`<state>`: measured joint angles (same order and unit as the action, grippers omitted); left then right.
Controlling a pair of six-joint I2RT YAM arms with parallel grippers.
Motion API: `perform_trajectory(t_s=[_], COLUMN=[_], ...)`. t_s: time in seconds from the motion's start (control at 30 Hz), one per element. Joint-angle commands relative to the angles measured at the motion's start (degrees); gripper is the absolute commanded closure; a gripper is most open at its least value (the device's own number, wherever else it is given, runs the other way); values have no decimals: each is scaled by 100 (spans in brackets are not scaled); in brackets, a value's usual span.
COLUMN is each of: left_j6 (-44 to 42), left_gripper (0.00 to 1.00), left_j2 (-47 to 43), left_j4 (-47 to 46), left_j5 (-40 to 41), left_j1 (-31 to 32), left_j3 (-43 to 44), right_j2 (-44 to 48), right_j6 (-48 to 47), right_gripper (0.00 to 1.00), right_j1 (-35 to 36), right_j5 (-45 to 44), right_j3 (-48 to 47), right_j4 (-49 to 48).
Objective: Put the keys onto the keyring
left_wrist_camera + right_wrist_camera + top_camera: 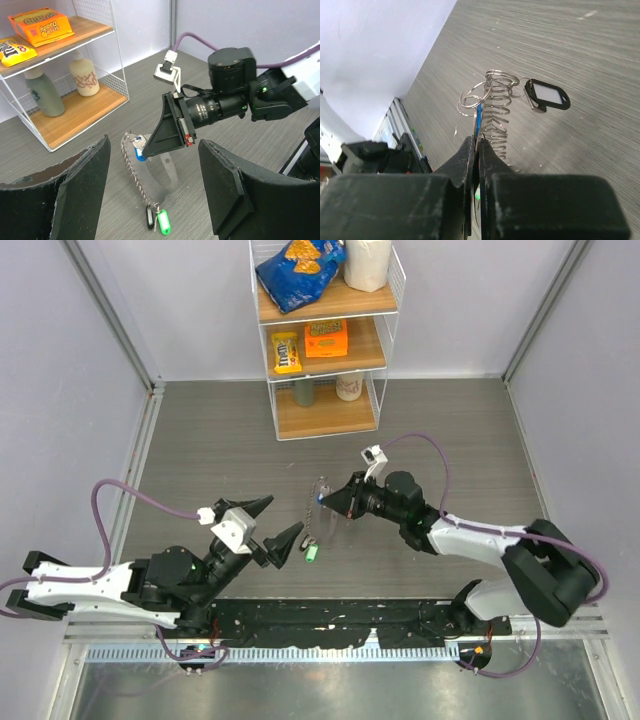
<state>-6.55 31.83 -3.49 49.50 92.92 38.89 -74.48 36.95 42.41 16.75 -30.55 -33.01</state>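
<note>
1. Top external view, lower left: the left gripper [286, 512] is spread wide and holds nothing, its fingertips aimed right at the bundle.
2. Centre: the keyring [171, 172] sits just right of that claw. Its chain [136, 175] runs top to bottom of the frame, with the green tag [162, 222] lowest. The black piece [150, 218] beside the tag is another key tag.
3. Right: the right gripper [328, 498] is pressed together, pinching the blue tag [479, 117] at the bundle's upper end. It is the farther arm.
</note>
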Motion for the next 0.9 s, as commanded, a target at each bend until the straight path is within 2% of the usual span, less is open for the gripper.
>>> perform_trajectory(t_s=[0.0, 0.2, 0.27, 0.43, 0.5, 0.67, 0.87], left_j6=[154, 136, 136, 162, 180, 197, 198], left_gripper=[24, 24, 24, 24, 23, 23, 23], left_j2=[-19, 33, 60, 165, 174, 192, 113], left_j4=[-231, -231, -240, -223, -214, -179, -126], left_j5=[148, 157, 183, 192, 183, 192, 245], left_j1=[15, 6, 6, 6, 6, 6, -2], left_j3=[-49, -57, -84, -84, -93, -84, -75], right_j2=[-541, -1375, -1577, -2018, -2071, -1659, -551], right_j6=[1129, 1262, 1288, 1385, 1359, 912, 270], right_gripper=[94, 94, 88, 62, 58, 43, 34], right_j1=[-286, -532, -620, -857, -928, -972, -972], right_j5=[346, 92, 56, 21, 12, -294, -875], right_j3=[57, 40, 31, 84, 119, 119, 101], right_j4=[-1636, -1761, -1717, -1752, -1735, -936, 706])
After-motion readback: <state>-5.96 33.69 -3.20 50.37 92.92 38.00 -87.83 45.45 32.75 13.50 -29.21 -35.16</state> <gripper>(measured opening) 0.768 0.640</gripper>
